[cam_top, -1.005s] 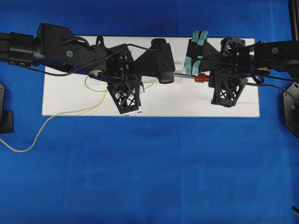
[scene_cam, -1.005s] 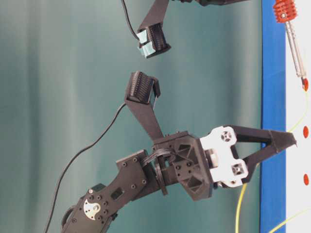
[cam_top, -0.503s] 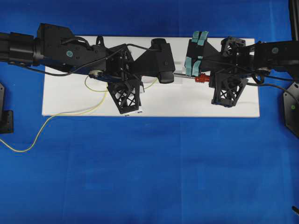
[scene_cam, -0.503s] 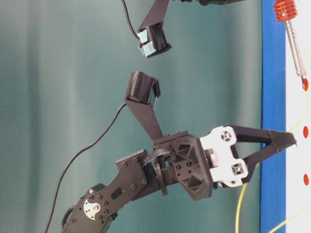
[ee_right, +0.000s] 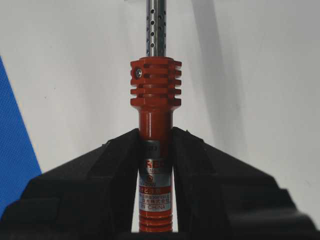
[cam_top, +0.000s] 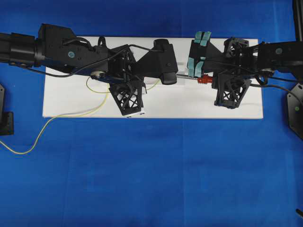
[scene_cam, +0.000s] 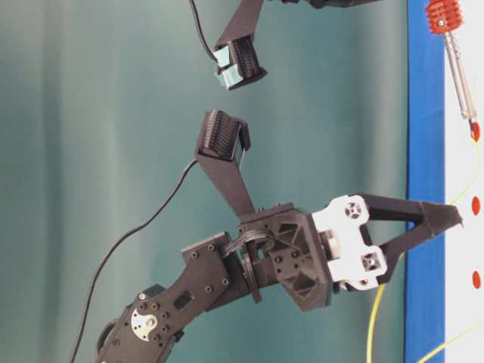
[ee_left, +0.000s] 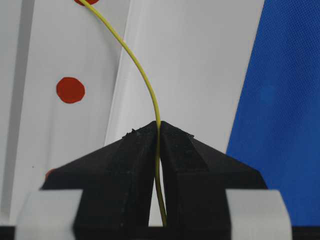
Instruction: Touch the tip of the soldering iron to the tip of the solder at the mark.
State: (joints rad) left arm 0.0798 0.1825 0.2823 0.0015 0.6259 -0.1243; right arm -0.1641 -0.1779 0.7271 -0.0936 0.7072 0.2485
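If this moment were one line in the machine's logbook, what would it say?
left gripper: shut on solder | right gripper: shut on soldering iron | iron tip and solder end at red mark on white board

We see the soldering iron (ee_right: 155,150) with a glossy red ribbed plastic handle and a perforated, shiny metal shaft. The solder (ee_left: 145,85) looks like smooth yellow wire. Both hands look matt black plastic; the white board (cam_top: 189,106) is smooth.

No change observed: left gripper (ee_left: 159,131) remains clamped on the solder (ee_left: 145,75), right gripper (ee_right: 155,142) on the soldering iron (ee_right: 155,90).
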